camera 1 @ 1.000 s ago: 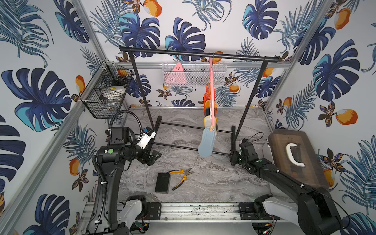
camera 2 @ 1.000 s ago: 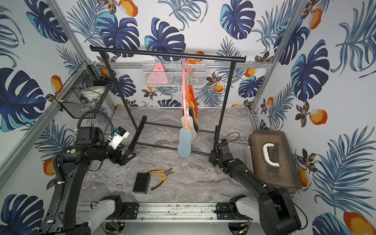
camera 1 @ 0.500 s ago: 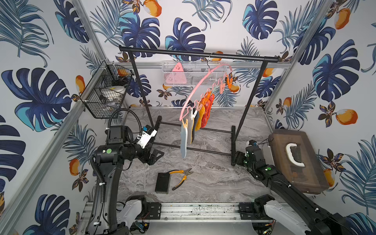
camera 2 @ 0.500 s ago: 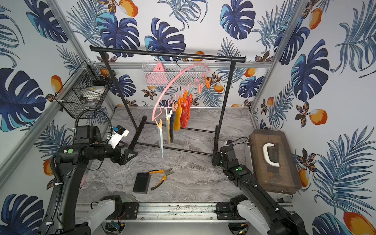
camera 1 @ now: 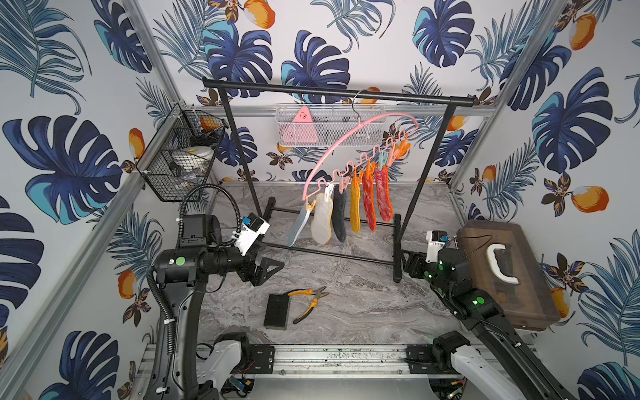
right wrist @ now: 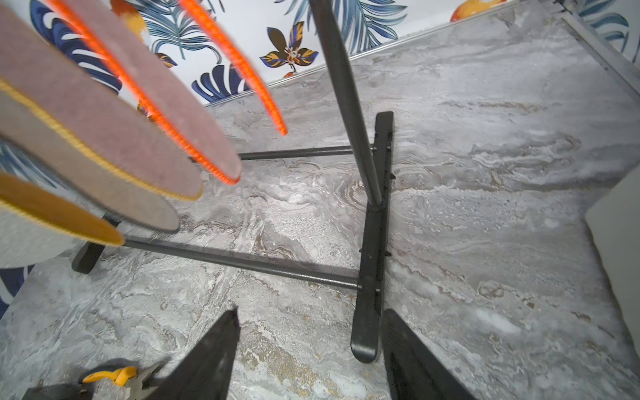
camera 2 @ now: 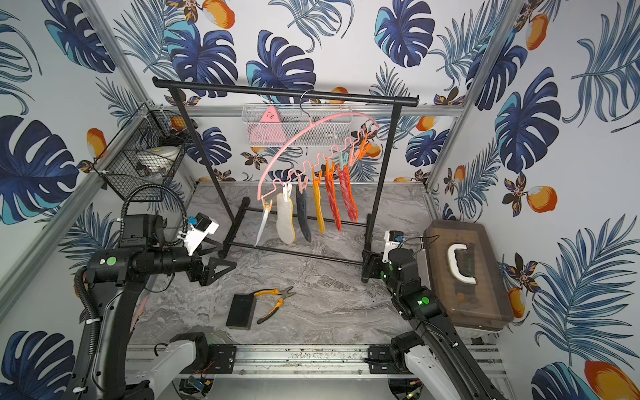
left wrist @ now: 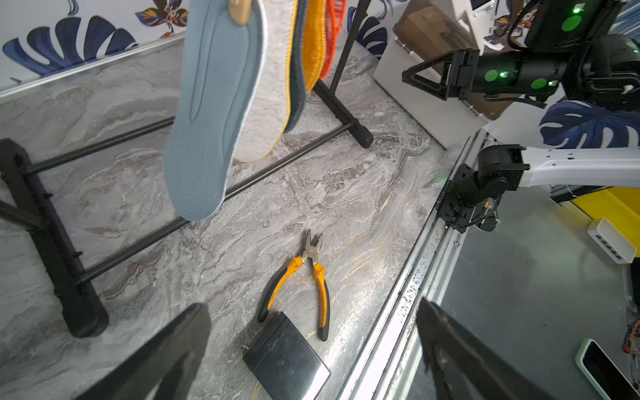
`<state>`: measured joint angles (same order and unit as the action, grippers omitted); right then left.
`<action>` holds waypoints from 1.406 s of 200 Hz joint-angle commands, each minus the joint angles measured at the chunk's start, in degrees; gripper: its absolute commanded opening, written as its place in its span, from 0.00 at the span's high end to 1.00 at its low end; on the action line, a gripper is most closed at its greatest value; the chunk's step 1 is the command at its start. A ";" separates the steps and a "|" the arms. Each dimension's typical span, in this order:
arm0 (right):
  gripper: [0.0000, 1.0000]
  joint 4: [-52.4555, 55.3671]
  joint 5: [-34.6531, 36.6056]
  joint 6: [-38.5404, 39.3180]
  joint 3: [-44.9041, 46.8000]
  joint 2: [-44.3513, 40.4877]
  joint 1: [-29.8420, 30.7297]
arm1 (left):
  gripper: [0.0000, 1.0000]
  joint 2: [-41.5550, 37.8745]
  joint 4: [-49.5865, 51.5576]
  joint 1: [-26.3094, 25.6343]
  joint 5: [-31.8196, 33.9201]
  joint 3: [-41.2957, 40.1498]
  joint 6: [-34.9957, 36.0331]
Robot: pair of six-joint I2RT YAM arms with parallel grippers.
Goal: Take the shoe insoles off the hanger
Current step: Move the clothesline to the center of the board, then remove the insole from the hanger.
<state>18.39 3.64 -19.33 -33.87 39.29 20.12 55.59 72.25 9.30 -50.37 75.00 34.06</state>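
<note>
Left wrist view: left gripper (left wrist: 311,306) spread wide, empty, facing the garment rack (left wrist: 52,235); right gripper (right wrist: 310,311) partly spread, empty, beside that rack's foot.

Your right wrist view shows the shoe insoles (right wrist: 114,145) blurred and cut off by its edge; in the left wrist view the light blue insole (left wrist: 211,114) hides most of the others.

Marble tabletop (camera 1: 363,304): black block (camera 1: 276,311) beside pliers (camera 1: 316,297); garment rack (camera 1: 397,242) stands behind.
</note>
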 commanded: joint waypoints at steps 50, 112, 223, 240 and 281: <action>0.33 -2.06 -12.19 6.05 -2.66 1.53 0.05 | 0.01 3.45 -5.16 -0.02 -7.14 2.91 -2.73; 0.34 -2.58 -23.96 10.55 -4.48 0.77 0.35 | 0.01 6.05 -11.51 -0.07 -11.33 -0.70 -4.87; 0.33 -8.22 -40.01 16.71 -11.91 7.61 5.42 | 0.01 10.06 -17.82 -0.46 -17.96 -3.18 -3.65; 0.32 -8.01 -42.36 18.34 -13.92 9.61 5.55 | 0.01 10.06 -18.17 -0.75 -16.84 -3.19 -3.65; 0.31 -4.02 -43.54 22.47 -18.49 15.01 5.57 | 0.01 9.50 -20.60 -2.07 -14.67 -4.44 -6.02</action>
<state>12.75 -37.91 -0.30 -50.68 52.36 25.54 65.43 54.06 7.84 -64.64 71.13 29.67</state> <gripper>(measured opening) 0.693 0.989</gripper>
